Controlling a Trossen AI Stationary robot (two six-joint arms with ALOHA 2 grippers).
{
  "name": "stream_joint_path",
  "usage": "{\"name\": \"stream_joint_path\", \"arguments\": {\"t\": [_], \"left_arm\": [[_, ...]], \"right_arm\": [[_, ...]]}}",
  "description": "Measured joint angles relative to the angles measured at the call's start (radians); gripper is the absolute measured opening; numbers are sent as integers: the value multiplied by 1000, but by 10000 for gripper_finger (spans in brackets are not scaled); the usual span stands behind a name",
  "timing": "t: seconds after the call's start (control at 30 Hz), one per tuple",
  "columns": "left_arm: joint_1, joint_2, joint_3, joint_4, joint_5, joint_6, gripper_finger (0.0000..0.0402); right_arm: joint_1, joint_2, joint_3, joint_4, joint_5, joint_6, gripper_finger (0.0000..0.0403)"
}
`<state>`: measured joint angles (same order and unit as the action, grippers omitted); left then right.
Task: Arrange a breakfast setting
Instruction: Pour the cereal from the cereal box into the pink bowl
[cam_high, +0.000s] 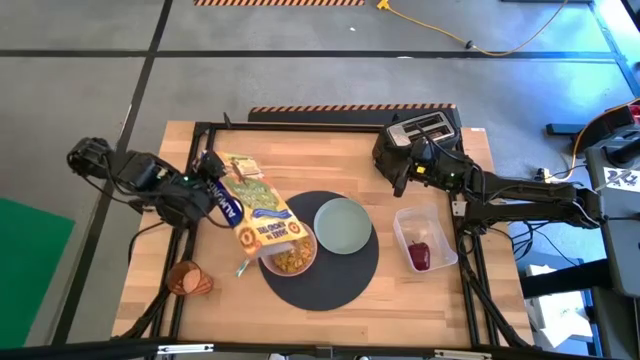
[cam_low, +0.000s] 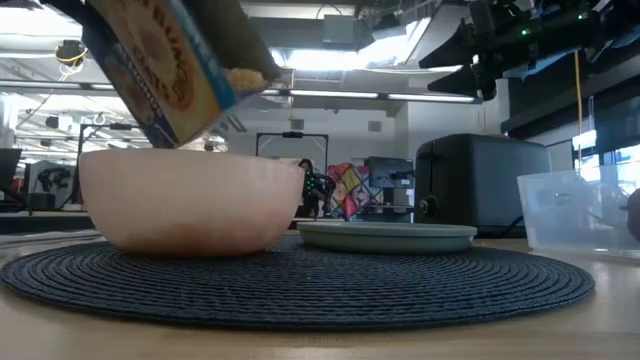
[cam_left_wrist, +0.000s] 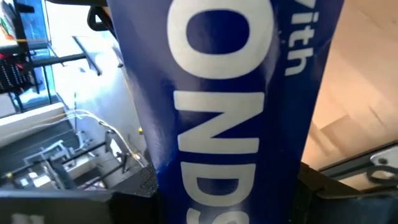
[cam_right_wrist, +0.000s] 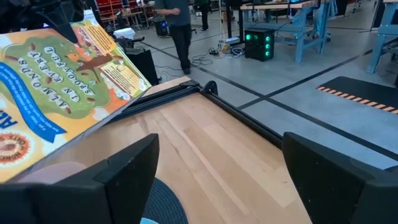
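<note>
Left end effector (cam_high: 205, 190) grips cereal box (cam_high: 255, 212), tipped over pink bowl (cam_high: 290, 252), w/ cereal in. Right end effector (cam_high: 400, 168) released, far right by toaster (cam_high: 425, 128). Plate (cam_high: 343, 225) on mat (cam_high: 335, 280); fruit (cam_high: 420, 255), cup (cam_high: 185, 278) left to place.

One round dark-grey woven mat (cam_high: 325, 280). One pink bowl (cam_high: 290, 255) with cereal in it. One pale-green round plate (cam_high: 343, 225). One small amber cup (cam_high: 187, 279). One tilted, printed cardboard cereal box (cam_high: 255, 212). One clear plastic tub (cam_high: 425, 238), with one red fruit (cam_high: 419, 255) inside. One black toaster (cam_high: 424, 129). Two dark robot arms.
</note>
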<state>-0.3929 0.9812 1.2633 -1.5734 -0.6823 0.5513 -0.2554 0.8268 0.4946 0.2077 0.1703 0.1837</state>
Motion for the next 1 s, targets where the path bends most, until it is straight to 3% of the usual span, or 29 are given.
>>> {"name": "stream_joint_path", "arguments": {"t": [0.6, 1.0], "left_arm": [[73, -71, 0, 1, 153, -38, 178], [112, -210, 0, 28, 171, -127, 178]], "right_arm": [[0, 0, 0, 19, 1, 20, 328], [0, 0, 0, 27, -5, 26, 328]]}}
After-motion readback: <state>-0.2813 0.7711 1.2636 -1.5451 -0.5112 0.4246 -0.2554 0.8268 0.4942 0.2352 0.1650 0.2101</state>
